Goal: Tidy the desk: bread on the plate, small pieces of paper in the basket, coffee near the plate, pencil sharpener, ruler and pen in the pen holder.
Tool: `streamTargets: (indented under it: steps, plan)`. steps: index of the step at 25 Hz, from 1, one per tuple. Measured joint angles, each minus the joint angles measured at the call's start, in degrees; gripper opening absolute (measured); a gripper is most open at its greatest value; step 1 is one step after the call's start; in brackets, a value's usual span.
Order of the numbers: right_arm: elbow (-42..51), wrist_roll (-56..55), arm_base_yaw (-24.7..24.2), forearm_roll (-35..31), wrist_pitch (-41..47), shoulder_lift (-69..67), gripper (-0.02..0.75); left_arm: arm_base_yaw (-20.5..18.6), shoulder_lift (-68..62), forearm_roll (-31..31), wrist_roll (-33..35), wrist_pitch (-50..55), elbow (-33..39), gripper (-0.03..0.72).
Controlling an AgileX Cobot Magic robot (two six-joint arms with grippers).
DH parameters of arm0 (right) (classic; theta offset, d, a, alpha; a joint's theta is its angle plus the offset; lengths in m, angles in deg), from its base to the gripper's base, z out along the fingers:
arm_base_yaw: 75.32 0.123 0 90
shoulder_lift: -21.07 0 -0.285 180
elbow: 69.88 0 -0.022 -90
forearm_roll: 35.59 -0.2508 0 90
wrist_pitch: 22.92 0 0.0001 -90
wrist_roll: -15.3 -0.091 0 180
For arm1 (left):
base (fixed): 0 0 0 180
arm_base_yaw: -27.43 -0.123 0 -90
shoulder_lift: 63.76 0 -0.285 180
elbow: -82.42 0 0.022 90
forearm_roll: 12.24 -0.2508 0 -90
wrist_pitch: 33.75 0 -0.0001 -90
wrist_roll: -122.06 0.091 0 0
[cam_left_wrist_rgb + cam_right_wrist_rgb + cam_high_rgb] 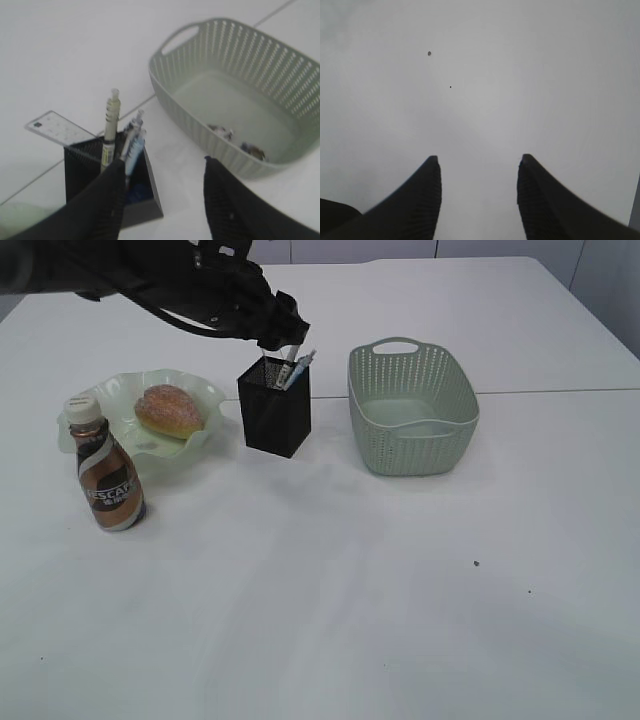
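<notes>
Left fingers (112,200) apart above pen holder (275,405) (nothing held), right fingers (427,200) apart, empty.

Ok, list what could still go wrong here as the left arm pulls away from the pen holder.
1. The left gripper hangs open right over the pen holder, one finger close to the pens; lifting off carelessly could snag them or tip the light mesh cup.
2. The ruler sticks out at a slant over the rim and could get knocked out.
3. The coffee stands upright right beside the plate; a low sweep back could topple it.
</notes>
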Motion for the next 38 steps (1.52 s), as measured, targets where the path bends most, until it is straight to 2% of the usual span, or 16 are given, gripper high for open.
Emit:
streamTargets:
  steps: [5,10,14,19,28,31,35,38]
  plan:
    - [0.0,-0.5,0.0,-0.1,0.0,0.0,0.365,0.0,4.1,-8.0,-1.5,17.2,0.0,0.379]
    - [0.0,-2.8,0.0,-0.8,0.0,0.0,0.365,0.0,7.9,-20.1,-13.8,34.1,-0.1,0.378]
    - [0.0,-4.4,0.0,-0.9,0.0,0.0,0.365,-0.1,11.5,-25.5,-21.2,44.6,-0.5,0.378]
    - [0.0,-4.6,0.0,-2.0,0.0,0.0,0.365,-0.1,14.5,-25.3,-23.6,52.5,-0.6,0.378]
    - [0.0,-4.7,0.0,-3.4,0.0,4.1,0.365,-0.1,22.0,-24.0,-25.3,53.6,-0.6,0.378]
    - [0.0,-4.7,0.0,-3.4,0.0,8.7,0.365,-0.1,25.9,-21.6,-25.4,53.7,-0.2,0.378]
    - [0.1,-4.8,0.0,-3.4,0.3,16.5,0.365,-0.1,34.3,-16.6,-25.5,53.7,5.5,0.378]
    - [1.4,-4.8,0.0,-3.5,0.6,22.5,0.365,0.7,42.9,-14.5,-25.4,53.4,14.5,0.377]
